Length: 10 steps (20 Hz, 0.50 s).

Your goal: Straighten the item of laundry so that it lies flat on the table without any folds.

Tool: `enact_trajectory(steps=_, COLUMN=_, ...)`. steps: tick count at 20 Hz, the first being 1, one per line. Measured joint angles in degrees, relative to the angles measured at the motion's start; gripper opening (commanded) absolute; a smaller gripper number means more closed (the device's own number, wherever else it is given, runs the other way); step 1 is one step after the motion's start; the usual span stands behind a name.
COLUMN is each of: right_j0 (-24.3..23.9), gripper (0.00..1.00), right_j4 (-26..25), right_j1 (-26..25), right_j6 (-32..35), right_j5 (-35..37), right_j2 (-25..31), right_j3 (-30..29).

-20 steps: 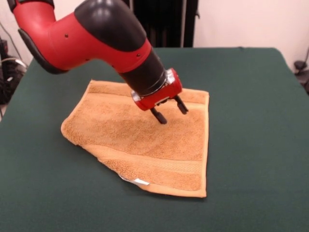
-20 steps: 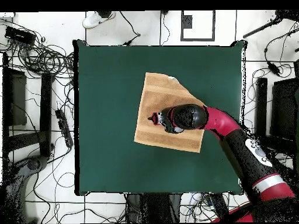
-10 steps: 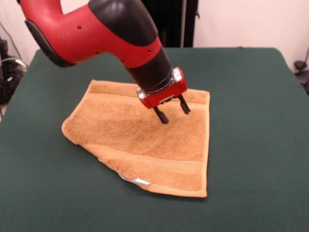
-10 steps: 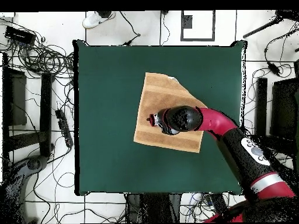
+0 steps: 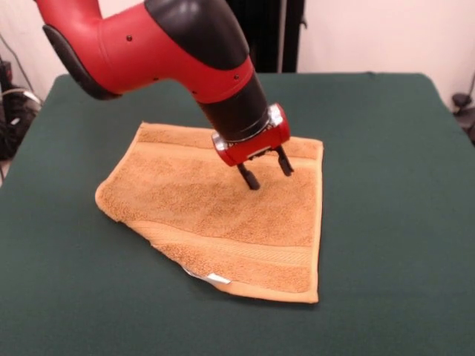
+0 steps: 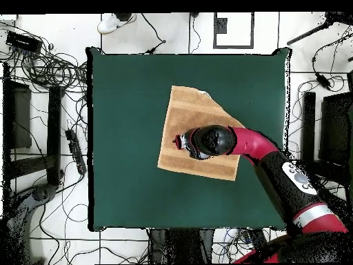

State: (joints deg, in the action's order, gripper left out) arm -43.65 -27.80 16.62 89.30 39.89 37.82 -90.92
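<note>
The orange-tan towel point(image 5: 215, 211) lies on the dark green table point(image 5: 386, 185), near its middle. Its near-left corner is folded under, which leaves a slanted edge there with a small white tag point(image 5: 217, 279) showing. My gripper point(image 5: 267, 172) hangs just above the towel's far right part, fingers open and empty, tips close to the cloth. In the overhead view the towel point(image 6: 189, 114) shows with its upper right corner cut off by the fold, and the arm's wrist covers the gripper point(image 6: 180, 141).
Cables point(image 6: 48, 65) and dark equipment lie on the floor left of the table in the overhead view. A shoe point(image 6: 110, 24) shows at the top edge. The arm point(image 6: 276, 172) reaches in from the lower right.
The gripper has shifted slightly to the right in the front view and stays open above the towel. The towel has not moved.
</note>
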Motion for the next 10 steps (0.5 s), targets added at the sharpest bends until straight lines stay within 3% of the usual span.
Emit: enact_trajectory(steps=10, right_j0=0.1, gripper=1.00, right_j4=2.7, right_j1=-0.1, right_j6=0.0, right_j5=-0.7, right_j2=-1.0, right_j3=-0.1)
